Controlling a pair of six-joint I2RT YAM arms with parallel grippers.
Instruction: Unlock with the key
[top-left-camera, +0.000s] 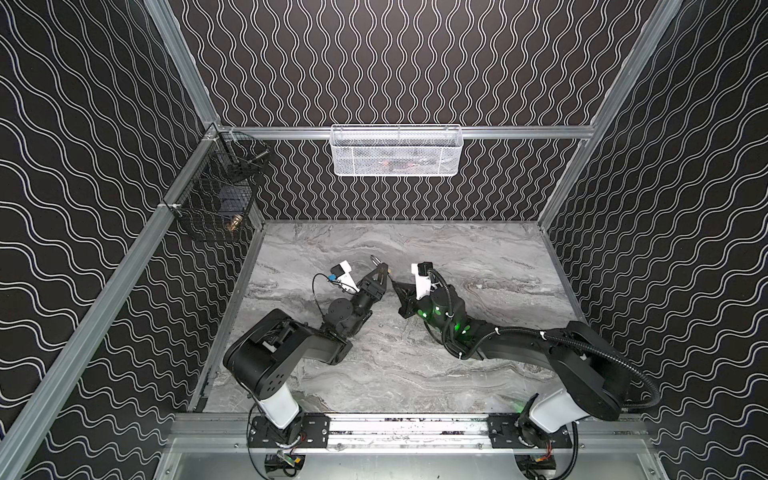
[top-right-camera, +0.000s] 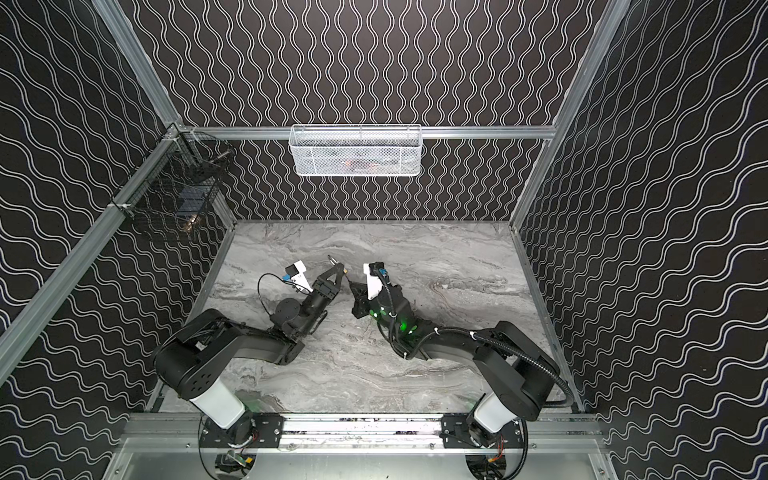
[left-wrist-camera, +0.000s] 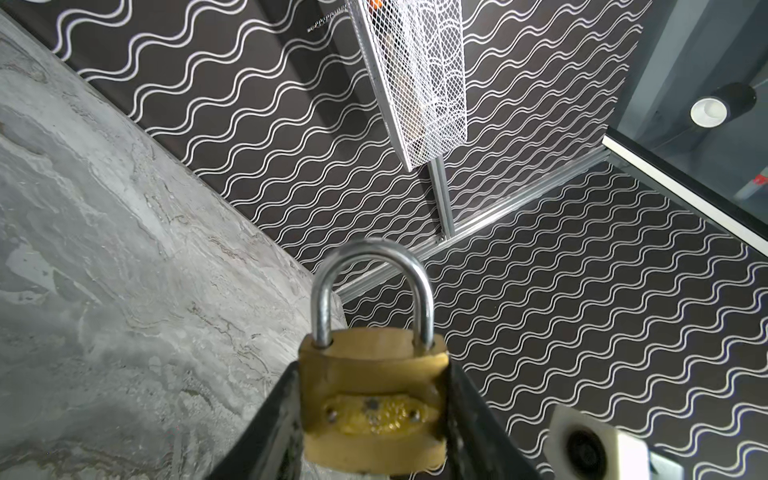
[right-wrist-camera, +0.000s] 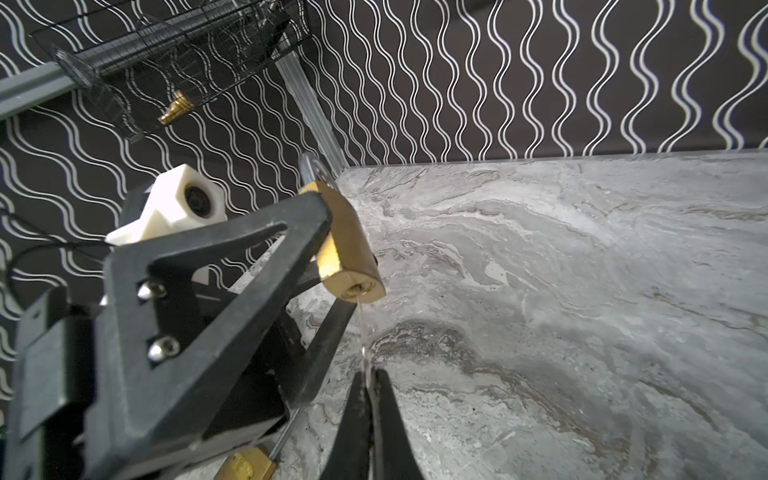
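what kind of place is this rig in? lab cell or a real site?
Probably an enclosed robot test cell, not a real site: aluminium frame with wavy-patterned wall panels, a marble-look tabletop, and left arm and right arm bolted to a front rail.

Raised brass padlock (left-wrist-camera: 374, 399), shackle (left-wrist-camera: 370, 253) closed, slim key (right-wrist-camera: 360, 328) at its keyhole (right-wrist-camera: 358, 289).

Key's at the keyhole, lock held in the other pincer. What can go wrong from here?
1. The right pincer pinches only the far end of the thin key. Turning it may make the key slip or twist out of the grip.
2. The left pincer clamps the padlock by its two narrow sides only, so torque from the key could rotate the body in the grip.
3. Both are held above the table, so a slip likely drops one.
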